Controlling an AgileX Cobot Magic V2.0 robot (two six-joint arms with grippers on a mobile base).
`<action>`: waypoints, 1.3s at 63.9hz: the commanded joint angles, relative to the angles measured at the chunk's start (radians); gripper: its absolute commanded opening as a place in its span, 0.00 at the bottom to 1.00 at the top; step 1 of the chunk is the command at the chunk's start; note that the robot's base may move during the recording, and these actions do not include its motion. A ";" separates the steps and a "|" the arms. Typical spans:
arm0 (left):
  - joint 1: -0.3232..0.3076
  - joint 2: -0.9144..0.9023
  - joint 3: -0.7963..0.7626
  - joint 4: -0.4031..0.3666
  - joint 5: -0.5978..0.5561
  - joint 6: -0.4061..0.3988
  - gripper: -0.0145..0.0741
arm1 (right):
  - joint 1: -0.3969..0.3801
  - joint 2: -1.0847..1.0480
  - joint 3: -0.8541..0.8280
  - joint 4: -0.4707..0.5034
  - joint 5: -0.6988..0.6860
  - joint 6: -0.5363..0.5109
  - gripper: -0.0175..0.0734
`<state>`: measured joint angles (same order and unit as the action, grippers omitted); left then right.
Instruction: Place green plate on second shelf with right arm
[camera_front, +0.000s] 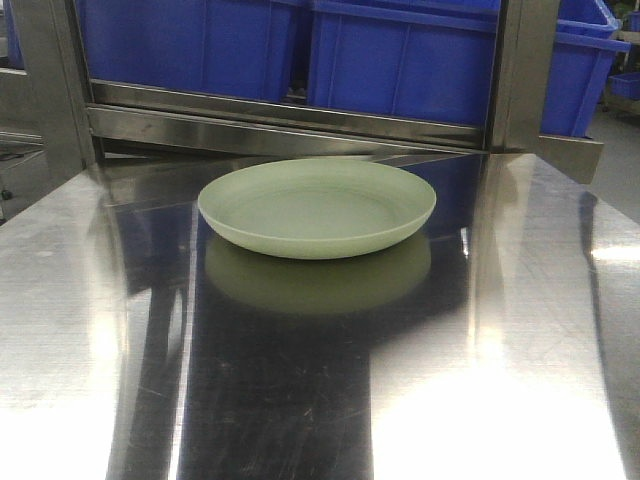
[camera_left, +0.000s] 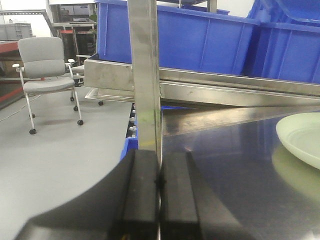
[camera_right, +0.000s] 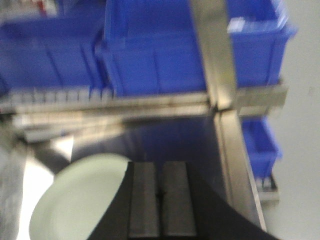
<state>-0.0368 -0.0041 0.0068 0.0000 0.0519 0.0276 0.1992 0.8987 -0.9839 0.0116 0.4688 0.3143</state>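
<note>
The green plate (camera_front: 316, 207) sits right way up on the shiny steel worktop (camera_front: 500, 380), towards its far edge and about midway between the left and right edges, just in front of the shelf rail (camera_front: 290, 115) carrying the blue bins (camera_front: 400, 60). The left end effector (camera_left: 159, 182) is by the left edge, pads pressed together on nothing. The right end effector (camera_right: 160, 192), in a blurred view, is likewise closed and empty, held high and well short of the plate.

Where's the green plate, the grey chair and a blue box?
green plate (camera_front: 317, 205): front view, its flat middle.
grey chair (camera_left: 42, 50): left wrist view, its backrest.
blue box (camera_front: 400, 65): front view, its front wall.
</note>
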 joint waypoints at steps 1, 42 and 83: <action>-0.003 -0.016 0.040 0.000 -0.080 -0.002 0.31 | 0.062 0.163 -0.137 -0.012 0.045 -0.029 0.25; -0.003 -0.016 0.040 0.000 -0.080 -0.002 0.31 | 0.088 0.900 -0.476 0.301 0.210 -0.027 0.81; -0.003 -0.016 0.040 0.000 -0.080 -0.002 0.31 | 0.101 0.975 -0.476 0.355 0.157 -0.027 0.81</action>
<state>-0.0368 -0.0041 0.0068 0.0000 0.0519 0.0276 0.3008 1.9179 -1.4222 0.3403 0.6739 0.2945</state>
